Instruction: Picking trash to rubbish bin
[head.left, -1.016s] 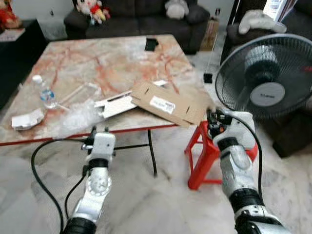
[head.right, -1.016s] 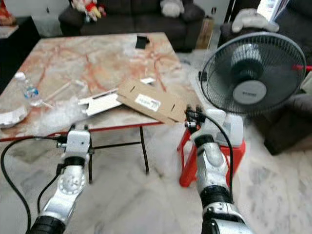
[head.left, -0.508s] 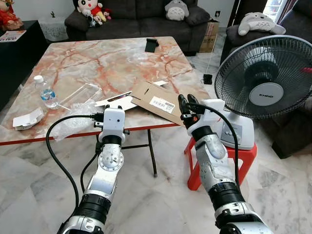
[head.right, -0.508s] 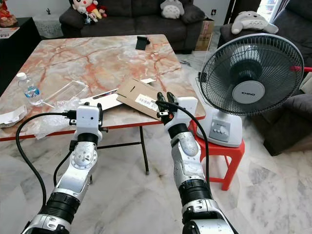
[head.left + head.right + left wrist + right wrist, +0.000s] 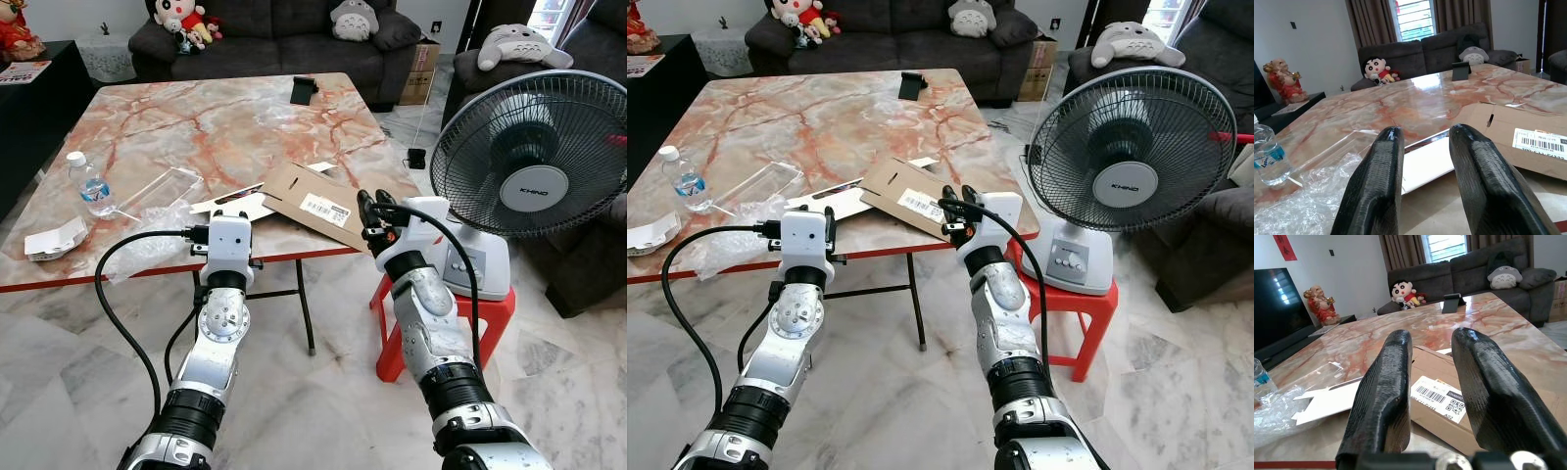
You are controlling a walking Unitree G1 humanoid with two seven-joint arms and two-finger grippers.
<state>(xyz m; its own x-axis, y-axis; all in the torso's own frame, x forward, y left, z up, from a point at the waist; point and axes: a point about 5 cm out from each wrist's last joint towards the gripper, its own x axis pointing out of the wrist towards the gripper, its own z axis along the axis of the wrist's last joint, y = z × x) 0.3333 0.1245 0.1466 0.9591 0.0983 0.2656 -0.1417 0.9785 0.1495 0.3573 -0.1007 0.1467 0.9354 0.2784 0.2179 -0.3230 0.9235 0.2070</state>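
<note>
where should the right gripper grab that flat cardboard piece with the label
Probably at the near corner of the cardboard, which juts past the table edge nearest the robot. It lies flat, so a pinch from above has nothing to close on; coming in level from the robot's side, the open right gripper could take that overhanging edge between its fingers.

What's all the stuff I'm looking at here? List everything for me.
table: 1, orange-veined marble, centre
cardboard: 1, brown, labelled, table's near edge
white card: 1, white, left of cardboard
bubble wrap: 1, clear, near-left edge
clear tray: 1, clear, behind the wrap
bottle: 1, clear, table's left side
white box: 1, white, near-left corner
black object: 1, black, far side
fan: 1, black and white, on stool
stool: 1, red, right of table
sofa: 1, dark grey, behind table
plush toys: several, on the seating
left gripper: open, facing white card
right gripper: open, at cardboard
</note>
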